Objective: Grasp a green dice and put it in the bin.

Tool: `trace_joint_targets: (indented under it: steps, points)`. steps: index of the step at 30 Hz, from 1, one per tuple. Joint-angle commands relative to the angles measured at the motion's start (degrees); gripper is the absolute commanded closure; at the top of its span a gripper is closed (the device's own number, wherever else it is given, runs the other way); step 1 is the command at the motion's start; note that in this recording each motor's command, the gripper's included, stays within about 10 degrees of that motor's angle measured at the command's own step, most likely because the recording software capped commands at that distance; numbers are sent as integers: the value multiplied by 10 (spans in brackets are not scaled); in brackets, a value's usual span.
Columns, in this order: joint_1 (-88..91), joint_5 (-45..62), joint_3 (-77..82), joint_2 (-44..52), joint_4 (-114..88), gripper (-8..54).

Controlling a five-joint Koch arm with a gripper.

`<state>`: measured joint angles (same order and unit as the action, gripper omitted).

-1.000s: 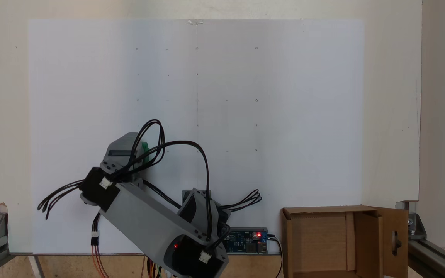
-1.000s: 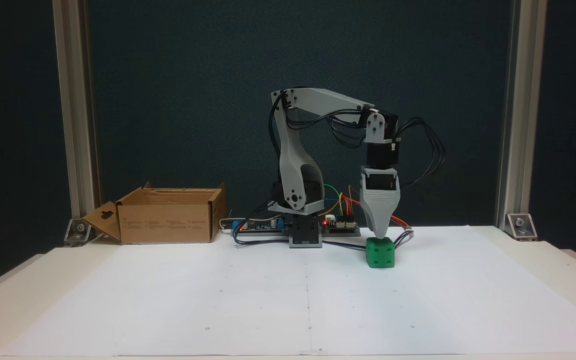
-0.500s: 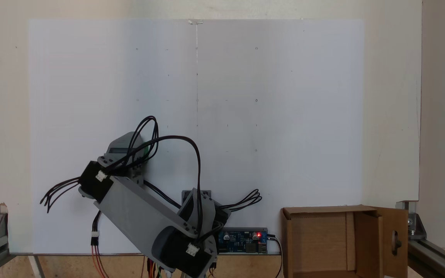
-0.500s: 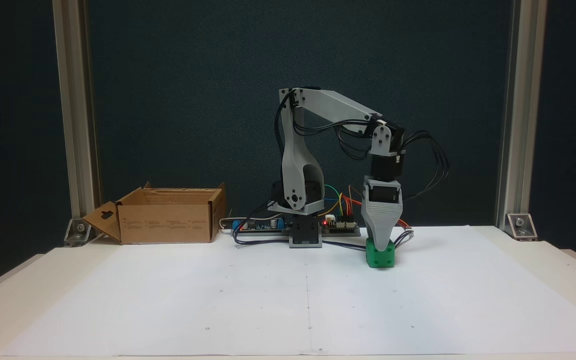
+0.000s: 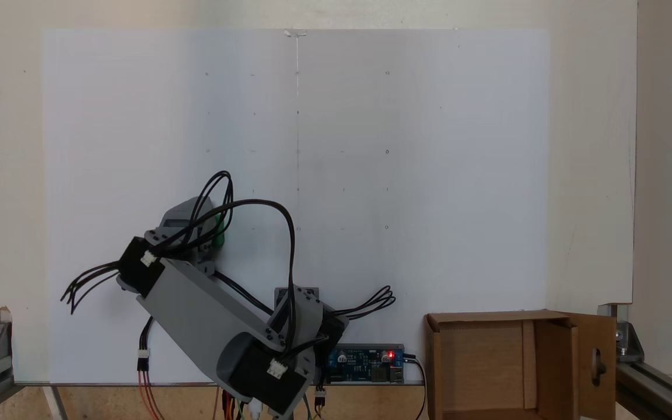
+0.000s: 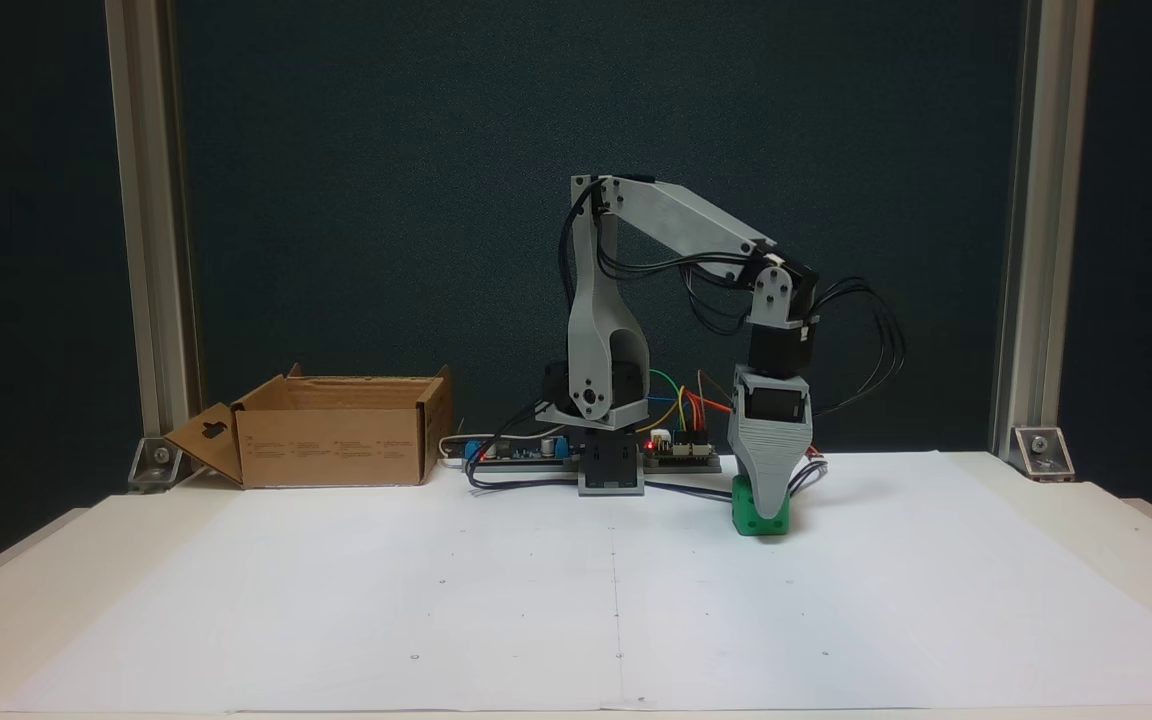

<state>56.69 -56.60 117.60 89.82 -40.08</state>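
The green dice (image 6: 747, 521) rests on the white paper to the right of the arm's base; from above only a green sliver of the dice (image 5: 218, 232) shows beside the wrist. My gripper (image 6: 771, 503) points straight down, its near finger covering much of the dice's front face down to about mid-height. The far jaw is hidden behind the near one, so the gap cannot be judged. The bin (image 6: 336, 446), an open brown cardboard box, stands far to the left, and the bin (image 5: 487, 317) sits at the lower right when seen from above.
A flap with a keyhole cut-out (image 6: 206, 444) hangs off the box's outer side. Circuit boards and wires (image 6: 681, 457) lie behind the arm's base. Aluminium posts (image 6: 149, 250) stand at the table's rear corners. White paper (image 6: 576, 600) covers the tabletop.
The arm has lowered. The gripper tip went from touching the dice's top edge to reaching down over its front face. The dice has stayed in place.
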Motion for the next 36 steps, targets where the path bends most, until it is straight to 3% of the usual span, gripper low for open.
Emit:
trace_joint_targets:
  steps: [1, 36]
  points:
    - [-2, -41, -6, -3, 4, 35]
    - [-15, -40, 38, -3, 49, 62]
